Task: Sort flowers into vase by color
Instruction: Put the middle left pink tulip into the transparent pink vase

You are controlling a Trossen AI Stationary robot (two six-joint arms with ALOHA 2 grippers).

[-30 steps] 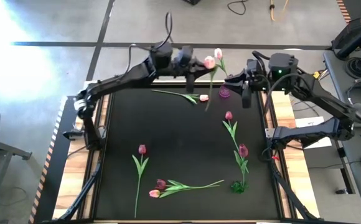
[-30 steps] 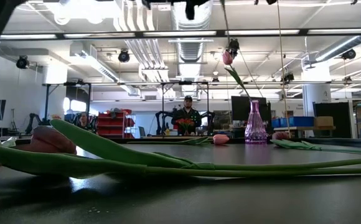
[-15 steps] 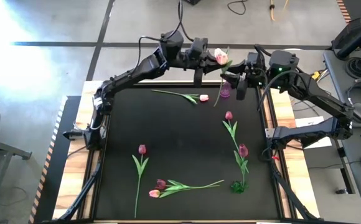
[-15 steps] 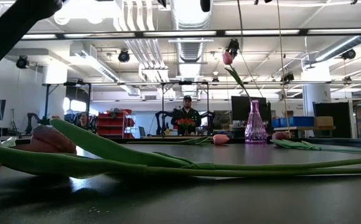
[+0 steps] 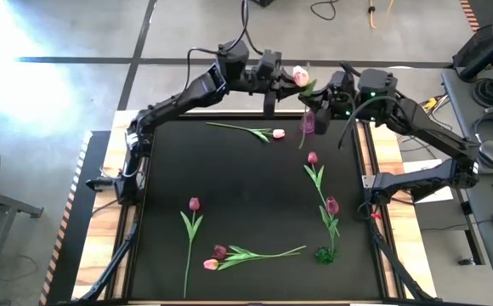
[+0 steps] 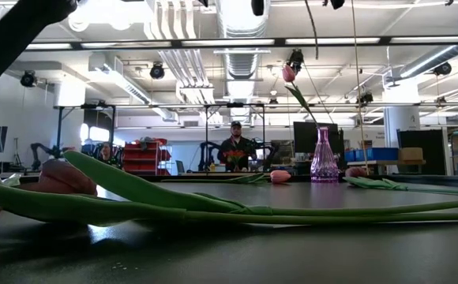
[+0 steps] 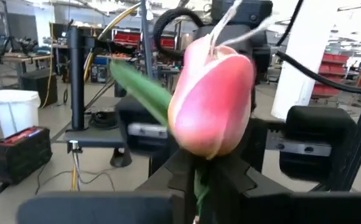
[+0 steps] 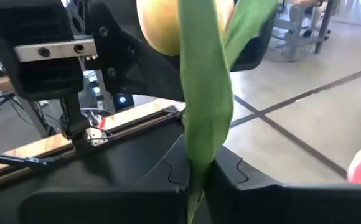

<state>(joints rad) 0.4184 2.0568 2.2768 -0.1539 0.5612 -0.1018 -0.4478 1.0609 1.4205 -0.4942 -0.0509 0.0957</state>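
My left gripper (image 5: 280, 85) and my right gripper (image 5: 316, 105) meet above the table's far edge, both shut on one pale pink tulip (image 5: 300, 76). Its head shows large in the left wrist view (image 7: 211, 102), and its green stem (image 5: 303, 127) hangs down over the mat. A purple glass vase (image 5: 308, 126) stands just below them. In the low view it (image 6: 321, 155) holds one pink-headed tulip (image 6: 289, 72). Several more tulips lie on the black mat. My left gripper pinches the tulip's stem just under the head (image 7: 197, 183) between its two fingers, coming level from the table's left. The head stands upright above the fingers, lifted clear. My right gripper pinches the same tulip's stem and leaf (image 8: 196, 174) between its two fingers, below the head, coming from the table's right. The stem hangs free below.
A pale pink tulip (image 5: 278, 133) lies at the far middle. Maroon tulips lie at the right (image 5: 312, 158) (image 5: 332, 205) and near left (image 5: 194, 204). A maroon and a pink head (image 5: 215, 257) lie together near the front. A small green glass vase (image 5: 324, 253) stands near right.
My left gripper has carried the pink tulip toward the table's right, up to the right gripper. My right gripper has moved toward the table's far edge to meet the stem. The hanging stem has swung right with them, over the purple vase.
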